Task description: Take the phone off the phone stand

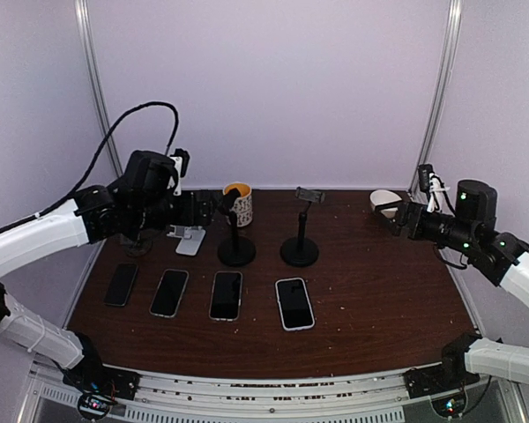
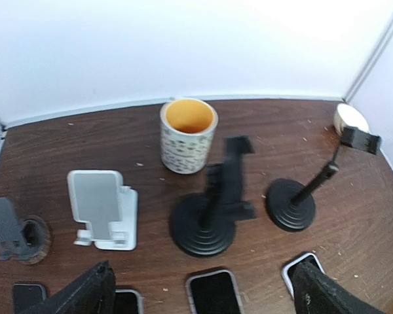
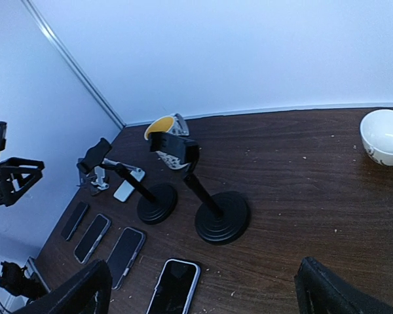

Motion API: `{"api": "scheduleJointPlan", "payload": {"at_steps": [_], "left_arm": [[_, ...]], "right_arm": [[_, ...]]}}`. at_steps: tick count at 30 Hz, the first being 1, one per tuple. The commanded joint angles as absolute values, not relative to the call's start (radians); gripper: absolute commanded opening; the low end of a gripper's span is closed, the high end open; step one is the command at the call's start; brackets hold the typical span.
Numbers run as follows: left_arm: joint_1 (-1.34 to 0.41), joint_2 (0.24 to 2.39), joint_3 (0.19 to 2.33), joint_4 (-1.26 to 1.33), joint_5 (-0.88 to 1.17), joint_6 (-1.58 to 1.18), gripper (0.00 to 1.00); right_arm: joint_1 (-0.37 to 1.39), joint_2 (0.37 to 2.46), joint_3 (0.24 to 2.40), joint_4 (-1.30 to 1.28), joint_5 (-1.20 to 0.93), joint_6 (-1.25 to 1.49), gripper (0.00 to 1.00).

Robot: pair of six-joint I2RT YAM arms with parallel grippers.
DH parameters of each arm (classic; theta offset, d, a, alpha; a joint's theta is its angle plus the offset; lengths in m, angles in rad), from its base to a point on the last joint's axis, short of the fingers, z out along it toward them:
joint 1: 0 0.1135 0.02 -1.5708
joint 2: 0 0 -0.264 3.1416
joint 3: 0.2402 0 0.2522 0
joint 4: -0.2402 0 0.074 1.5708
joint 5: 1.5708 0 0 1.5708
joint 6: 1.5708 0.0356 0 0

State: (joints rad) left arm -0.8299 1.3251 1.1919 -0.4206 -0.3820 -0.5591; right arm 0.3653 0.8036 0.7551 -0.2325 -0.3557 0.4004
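Seen from overhead, the table (image 1: 379, 300) carries a row of phones lying flat across the lower middle of the frame. Three dark phones (image 1: 226, 295) fill the left and centre of the row, and a white-edged phone (image 1: 294, 303) lies at its right end. All are face up and apart from one another (which one the task means, the pictures do not tell).

Just above the row stand the first black stand (image 1: 236, 251) and, to its right, the second black stand (image 1: 300, 251). Each has a round base, a thin stem and a small clamp on top. A white stand (image 1: 187, 238) sits to their left. In the left wrist view a small grey stand (image 2: 16, 232) on a round wooden base shows at the left edge of the frame. Behind the black stands is a patterned mug (image 1: 239, 204), yellow inside. A white bowl (image 1: 385, 201) rests at the upper right of the table.

The left gripper (image 2: 200, 278) hovers left of centre in the overhead view, close to the mug and the top of the first black stand. In its own view the fingers (image 2: 85, 294) sit at the two lower corners, spread wide and gripping nothing, with the first black stand ahead of them. The right gripper (image 3: 204, 271) hangs over the upper right of the table, just beside the bowl. Its jaws are spread equally wide and hold nothing.
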Motion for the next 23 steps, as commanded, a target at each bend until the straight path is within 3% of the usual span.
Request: {"api": "scheduleJointPlan", "payload": {"at_steps": [1,12,23], "left_arm": [[-0.731,1.216,1.097,-0.37,-0.349,-0.474,0.98],[-0.638,1.071,0.815,-0.221,-0.324,-0.421,0.98],[-0.638,1.135,0.793,-0.166,-0.304,-0.452,0.98]], "right_arm": [[0.354,0.802,0.71,-0.211,-0.191,0.426,1.0],[0.35,0.861,0.517,-0.045,-0.122,0.492,1.0],[0.35,0.867,0.445,0.034,-0.1,0.489,1.0]]}}
